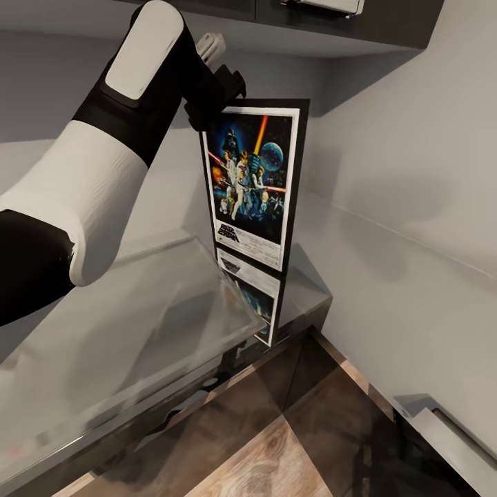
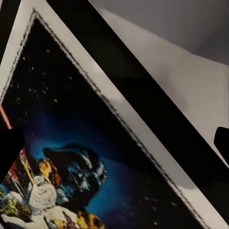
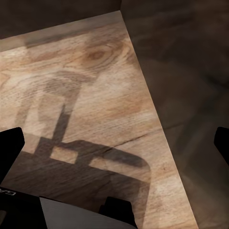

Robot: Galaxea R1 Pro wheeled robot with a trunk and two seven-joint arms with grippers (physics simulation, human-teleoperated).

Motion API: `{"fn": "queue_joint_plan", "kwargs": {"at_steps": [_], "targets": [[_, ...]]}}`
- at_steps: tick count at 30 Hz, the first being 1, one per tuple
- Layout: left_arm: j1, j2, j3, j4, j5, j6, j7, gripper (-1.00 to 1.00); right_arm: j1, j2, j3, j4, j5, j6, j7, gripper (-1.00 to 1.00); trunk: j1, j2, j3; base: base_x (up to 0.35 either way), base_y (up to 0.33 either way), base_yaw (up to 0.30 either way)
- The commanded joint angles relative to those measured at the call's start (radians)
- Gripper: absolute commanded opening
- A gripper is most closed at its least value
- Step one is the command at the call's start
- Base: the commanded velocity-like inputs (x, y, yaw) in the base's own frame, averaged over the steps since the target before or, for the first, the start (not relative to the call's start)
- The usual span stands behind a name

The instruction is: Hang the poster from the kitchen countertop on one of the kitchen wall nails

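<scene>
From the head camera we see our left arm (image 1: 103, 159) rising from the lower left and bending at the elbow, its white and black forearm reaching up and across toward the far corner of the room. At its end, the left gripper (image 1: 210, 103) sits at the upper left corner of the poster (image 1: 254, 183), and the frame's top edge meets the dark fingers there, but they are wide open, not closed on the poster, though the finger gap itself is hidden behind the wrist. The poster stands upright, tilted slightly, its lower edge on or just above the kitchen countertop (image 1: 124, 331), whose glossy pale surface mirrors the artwork right beneath it. It is near the end of the worktop, beside the pale grey wall (image 1: 407, 172) on the right. In the left wrist camera the poster (image 2: 90, 157) lies very close across the view, black frame and white border running diagonally, with a dark fingertip (image 2: 9, 152) at one edge and another at the opposite edge. The right wrist camera looks down on wooden floor (image 3: 95, 95), with dark fingertips (image 3: 9, 148) set wide apart at both sides of the picture and nothing between them.
</scene>
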Motion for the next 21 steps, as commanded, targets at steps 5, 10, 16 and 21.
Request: {"fn": "queue_joint_plan", "kwargs": {"at_steps": [5, 10, 16, 21], "targets": [[-0.001, 0.0, -0.002, 0.042, 0.085, 0.01, 0.015, 1.0, -0.001, -0.001, 0.008, 0.001, 0.001, -0.001, -0.009, 1.0, 0.0, 0.0, -0.001, 0.0, 0.0, 0.0], [-0.001, 0.0, -0.001, 0.04, 0.118, 0.009, 0.037, 1.0, 0.0, -0.001, 0.008, 0.001, 0.001, -0.001, -0.009, 1.0, 0.0, 0.0, -0.001, 0.0, 0.0, 0.0], [0.0, 0.0, -0.001, 0.038, 0.124, 0.009, 0.044, 1.0, -0.001, -0.001, 0.008, 0.001, 0.001, -0.001, -0.009, 1.0, 0.0, 0.0, -0.001, 0.0, 0.0, 0.0], [-0.001, 0.0, -0.001, 0.038, 0.125, 0.009, 0.045, 1.0, -0.001, -0.001, 0.008, 0.001, 0.001, -0.001, -0.009, 1.0, 0.0, 0.0, -0.001, 0.0, 0.0, 0.0]]}}
